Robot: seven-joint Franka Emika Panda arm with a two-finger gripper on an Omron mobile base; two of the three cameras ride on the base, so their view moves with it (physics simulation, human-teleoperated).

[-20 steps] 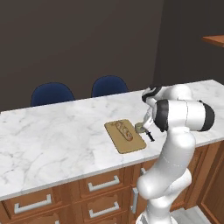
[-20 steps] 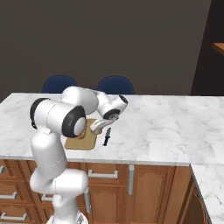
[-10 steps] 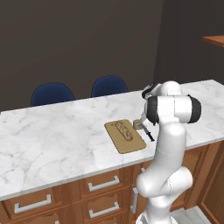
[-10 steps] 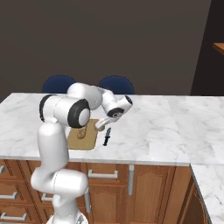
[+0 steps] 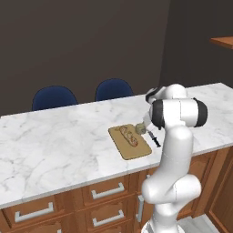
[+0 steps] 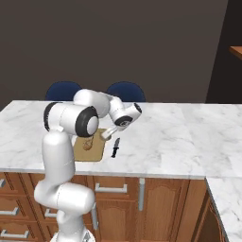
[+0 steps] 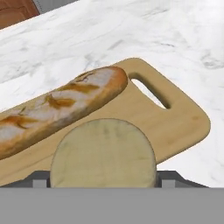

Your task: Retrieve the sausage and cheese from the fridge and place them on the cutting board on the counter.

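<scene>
Sausage: left of hand view, lying on the cutting board [image 7: 175, 118].
Cheese [image 7: 103, 153]: bottom centre of hand view, clamped in the end effector [image 5: 142, 129], over the board's edge.
Knife [image 6: 115, 148]: on the bench [image 6: 189, 137], just right of the board.

Two base views flank the arm, sharing the counter [image 5: 68, 141]; hand view looks close at cutting board [image 7: 175, 118].
</scene>
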